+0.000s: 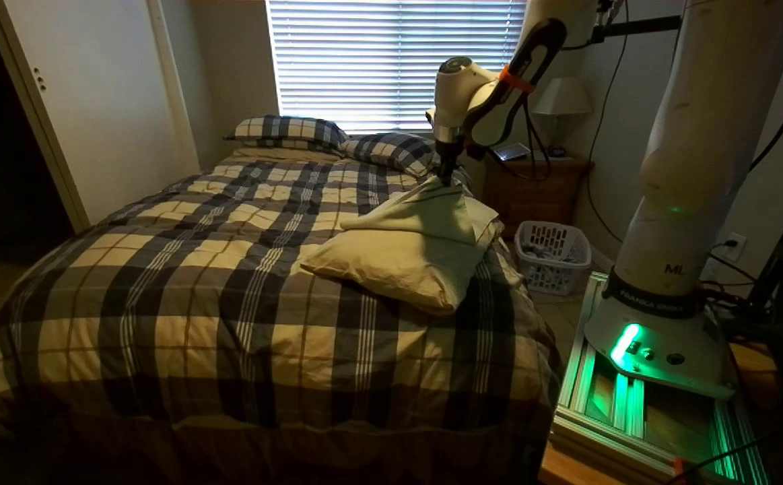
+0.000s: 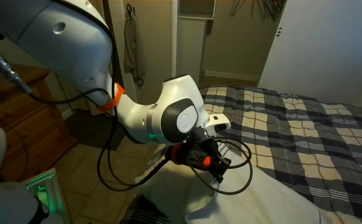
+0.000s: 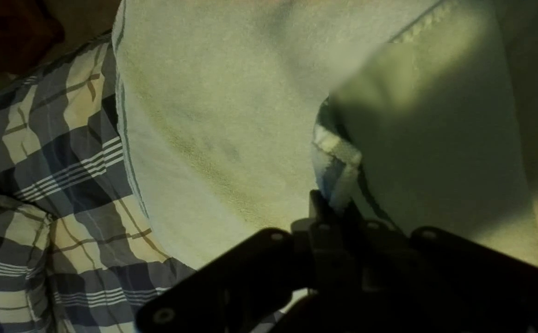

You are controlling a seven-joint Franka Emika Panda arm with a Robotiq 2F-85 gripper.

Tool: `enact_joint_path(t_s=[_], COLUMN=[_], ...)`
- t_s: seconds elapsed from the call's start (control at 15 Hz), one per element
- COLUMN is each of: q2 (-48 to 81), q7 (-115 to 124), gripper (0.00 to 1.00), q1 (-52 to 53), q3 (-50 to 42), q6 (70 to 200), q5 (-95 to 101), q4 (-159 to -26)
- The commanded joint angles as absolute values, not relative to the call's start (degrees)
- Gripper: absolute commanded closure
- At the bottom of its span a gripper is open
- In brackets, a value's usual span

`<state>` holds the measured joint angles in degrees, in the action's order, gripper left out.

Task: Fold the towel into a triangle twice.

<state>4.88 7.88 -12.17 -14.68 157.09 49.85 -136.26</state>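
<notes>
The pale cream towel (image 1: 425,212) lies near the bed's edge on the robot's side, on top of a puffy pale pillow-like form (image 1: 391,263). A raised fold of the towel peaks up to my gripper (image 1: 446,179). In the other exterior view the towel (image 2: 168,177) hangs in folds under the gripper (image 2: 220,178), partly hidden by the wrist and cables. In the wrist view the fingers (image 3: 336,206) are closed on a bunched, hemmed edge of the towel (image 3: 222,111). A shaded flap of it hangs on the right side.
The plaid bedcover (image 1: 229,269) spreads around the towel. Plaid pillows (image 1: 391,151) lie at the window end. A white laundry basket (image 1: 553,269) and a wooden nightstand (image 1: 532,192) stand beside the bed. Loose cables (image 2: 249,174) loop around the wrist.
</notes>
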Motion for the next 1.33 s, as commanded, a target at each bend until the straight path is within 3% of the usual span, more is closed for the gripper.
enact_joint_path(t_s=[0.0,0.67,1.27], q2=[4.83,6.90,17.24], q7=[7.63,4.84,-7.22], gripper=[0.94,0.99,0.99], q1=[-12.24,-13.86,-17.13], q3=[-14.60,-15.93,-17.31], q6=[156.99,155.35,157.96], q5=[49.63,46.66,45.85], q4=[-136.22,-131.00,-117.02])
